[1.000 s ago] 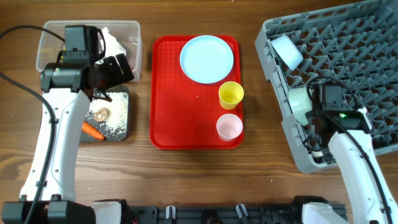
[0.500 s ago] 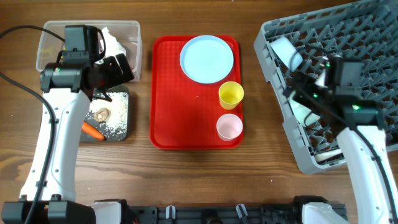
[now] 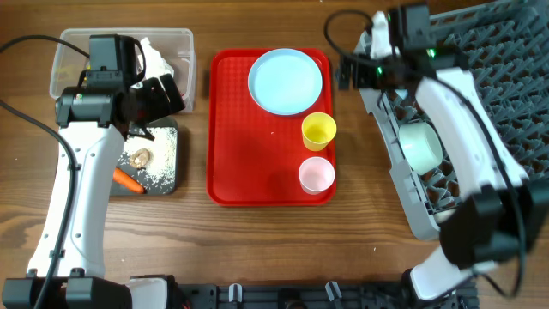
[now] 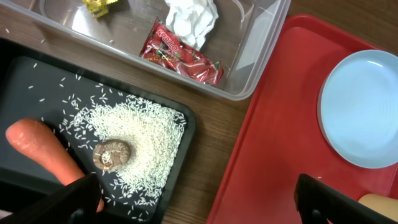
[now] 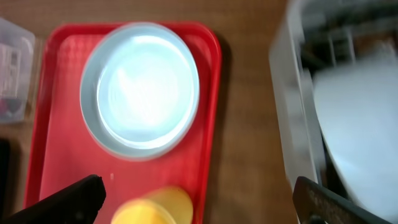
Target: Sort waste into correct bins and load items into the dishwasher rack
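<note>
My left gripper [image 3: 170, 93] [image 4: 199, 205] hangs open and holds nothing, over the clear tub [image 3: 69, 51] and black tray [image 3: 167, 167]. The tub [image 4: 261, 37] holds tissue [image 4: 189, 18], a red wrapper [image 4: 183, 53] and a yellow wrapper [image 4: 99, 5]. On the black tray [image 4: 37, 74] lie rice [image 4: 143, 137], a brown lump [image 4: 112, 154] and a carrot [image 4: 43, 149]. My right gripper [image 3: 345, 74] [image 5: 199, 202] is open and empty above the gap between red tray and rack [image 3: 506, 112]. The plate [image 3: 286, 81] [image 5: 142, 87], yellow cup [image 3: 318, 130] [image 5: 152, 208] and pink cup [image 3: 316, 174] stand on the red tray. One bowl [image 3: 422, 146] sits in the rack.
The flat red tray [image 3: 257, 172] lies mid-table between the bins and the rack. My right arm stretches across the rack and leaves its near left corner in view. Bare wood lies in front of the red tray.
My right arm has swung from the rack's front left up and leftward to the gap beside the red tray, still open. The left arm has not moved.
</note>
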`<state>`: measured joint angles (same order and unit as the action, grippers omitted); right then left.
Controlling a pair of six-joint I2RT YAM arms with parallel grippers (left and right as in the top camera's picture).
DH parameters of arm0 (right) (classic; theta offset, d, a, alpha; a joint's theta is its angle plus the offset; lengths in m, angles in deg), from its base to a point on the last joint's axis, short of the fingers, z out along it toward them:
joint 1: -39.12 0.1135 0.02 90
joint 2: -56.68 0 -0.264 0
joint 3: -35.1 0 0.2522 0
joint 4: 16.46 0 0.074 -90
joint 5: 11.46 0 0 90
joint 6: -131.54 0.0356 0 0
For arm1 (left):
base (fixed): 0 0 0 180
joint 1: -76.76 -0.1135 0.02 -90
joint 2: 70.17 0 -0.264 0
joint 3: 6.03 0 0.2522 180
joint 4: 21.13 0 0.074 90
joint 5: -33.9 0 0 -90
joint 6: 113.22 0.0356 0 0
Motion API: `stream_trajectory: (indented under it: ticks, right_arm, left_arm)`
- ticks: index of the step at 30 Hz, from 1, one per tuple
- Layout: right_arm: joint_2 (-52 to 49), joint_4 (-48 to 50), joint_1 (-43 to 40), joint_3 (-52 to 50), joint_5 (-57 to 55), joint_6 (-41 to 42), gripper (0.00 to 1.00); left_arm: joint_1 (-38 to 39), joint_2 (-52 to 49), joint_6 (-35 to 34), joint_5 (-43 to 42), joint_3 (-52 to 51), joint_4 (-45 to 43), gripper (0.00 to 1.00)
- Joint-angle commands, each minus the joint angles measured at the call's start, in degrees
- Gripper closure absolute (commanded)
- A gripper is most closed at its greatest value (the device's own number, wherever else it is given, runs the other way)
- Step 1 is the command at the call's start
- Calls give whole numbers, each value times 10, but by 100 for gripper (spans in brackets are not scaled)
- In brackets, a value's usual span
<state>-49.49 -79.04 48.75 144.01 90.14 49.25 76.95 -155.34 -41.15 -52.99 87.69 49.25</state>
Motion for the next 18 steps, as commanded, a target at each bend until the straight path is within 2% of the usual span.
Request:
stream_trajectory:
  ticks: [1,8,18]
  right_arm:
    - [-82,-3,13,61,14,-32,0]
    - [-143,15,15,64,-9,-32,1]
    - [-153,34,14,63,-89,-26,0]
  left_arm:
    - [-3,-1,-5,-3,-2,0,0]
    - [-3,-1,-5,-3,-2,0,0]
    - [-3,-1,-5,-3,-2,0,0]
